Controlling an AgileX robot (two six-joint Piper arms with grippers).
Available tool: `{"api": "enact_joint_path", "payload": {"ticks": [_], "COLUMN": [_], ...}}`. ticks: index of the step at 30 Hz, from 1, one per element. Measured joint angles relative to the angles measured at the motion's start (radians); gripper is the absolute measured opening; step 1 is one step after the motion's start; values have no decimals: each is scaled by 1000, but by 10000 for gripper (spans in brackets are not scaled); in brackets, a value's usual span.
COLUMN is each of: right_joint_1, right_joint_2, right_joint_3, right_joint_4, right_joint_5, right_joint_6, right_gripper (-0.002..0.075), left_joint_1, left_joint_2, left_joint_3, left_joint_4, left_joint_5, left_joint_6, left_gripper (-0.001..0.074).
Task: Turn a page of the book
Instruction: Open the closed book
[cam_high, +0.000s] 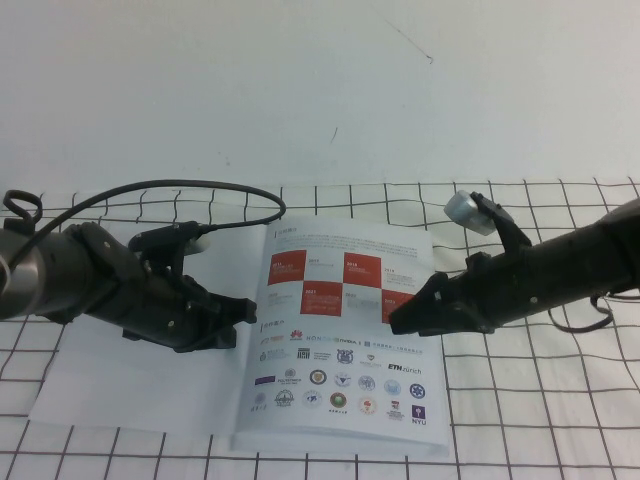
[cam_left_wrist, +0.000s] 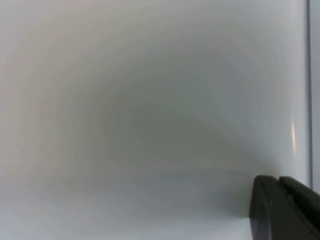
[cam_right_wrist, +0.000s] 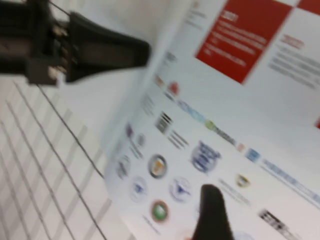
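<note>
on the gridded surface (cam_high: 520, 420) the book (cam_high: 300, 400) lies open, the page (cam_high: 345, 335) with red squares flat. the left pincer (cam_high: 240, 312) rests clenched at the spine, the right pincer (cam_high: 400, 322) wide open over the page's outer part. turning has not yet begun, i judge; next the right pincer must catch the page's edge.

White page (cam_high: 345, 330) with red squares, black-gridded white table (cam_high: 540, 400)

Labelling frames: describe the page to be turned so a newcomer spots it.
On the black-gridded white table lies the thin white glossy booklet, open between left gripper and right gripper. Its printed page carries red squares above logo rows; the neighbouring sheet is blank.
</note>
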Motion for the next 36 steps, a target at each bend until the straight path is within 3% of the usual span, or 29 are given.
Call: {"api": "enact_joint_path", "payload": {"ticks": [6, 12, 23, 36], "right_joint_1": [-2, 14, 60, 73], "right_joint_2": [-30, 7, 24, 34], "right_joint_3": [-83, -87, -87, -87], "right_joint_4": [-369, -451, -425, -93], "right_joint_5": [-11, -14, -62, -78], "right_joint_6": [272, 326, 333, 159], "right_gripper": [462, 462, 462, 462], "left_joint_1": [0, 0, 0, 0], "left_joint_2": [0, 0, 0, 0], "left_joint_3": [0, 0, 0, 0], "left_joint_4": [0, -12, -23, -24], "left_joint_5": [0, 1, 4, 4], "left_joint_6": [0, 0, 0, 12], "left_gripper": [-2, -2, -2, -2]}}
